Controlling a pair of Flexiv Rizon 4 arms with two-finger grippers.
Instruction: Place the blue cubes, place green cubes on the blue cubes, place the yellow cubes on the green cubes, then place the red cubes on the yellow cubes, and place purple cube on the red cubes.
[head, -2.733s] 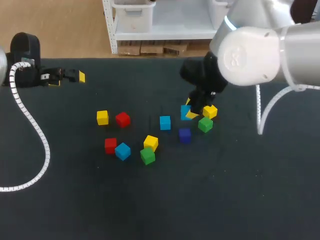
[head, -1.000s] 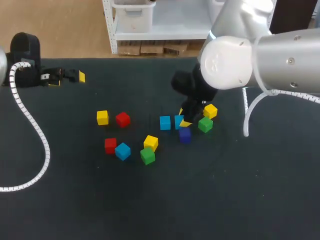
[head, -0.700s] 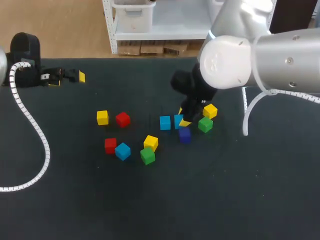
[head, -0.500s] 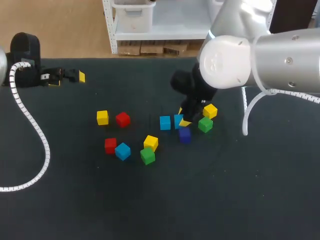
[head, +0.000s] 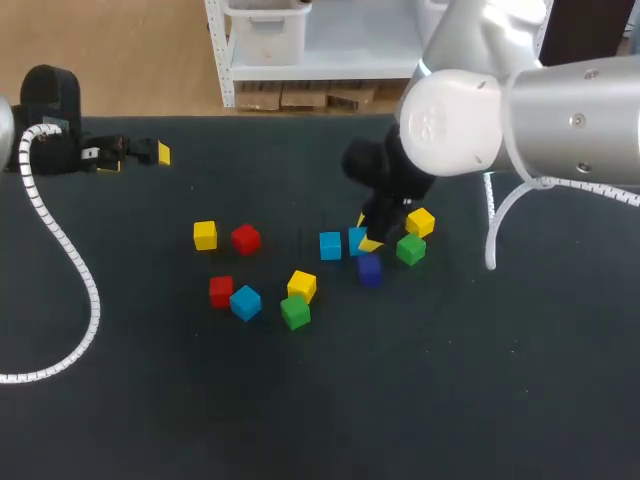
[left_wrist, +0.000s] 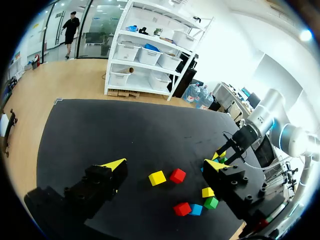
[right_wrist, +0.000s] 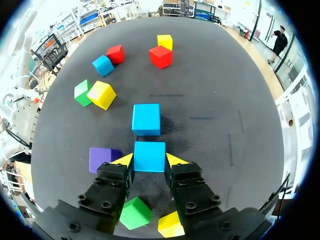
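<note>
My right gripper (head: 364, 240) (right_wrist: 149, 160) is shut on a blue cube (head: 356, 243) (right_wrist: 149, 156), low over the table. A second blue cube (head: 330, 245) (right_wrist: 146, 119) lies just ahead of it, a small gap apart. The purple cube (head: 370, 270) (right_wrist: 101, 159) sits beside the right fingers. A green cube (head: 410, 249) (right_wrist: 135, 212) and a yellow cube (head: 420, 222) (right_wrist: 171, 224) lie under the right wrist. My left gripper (head: 140, 153) (left_wrist: 165, 164) stands open and empty at the table's far left.
To the left lie a yellow cube (head: 302, 286), a green cube (head: 295, 312), a third blue cube (head: 245, 302), two red cubes (head: 221, 291) (head: 245, 239) and another yellow cube (head: 205, 235). A white coiled cable (head: 70, 260) runs along the left side.
My right gripper carried its blue cube leftward and down to beside the second blue cube, then stayed still over the last second. The left arm has not moved.
</note>
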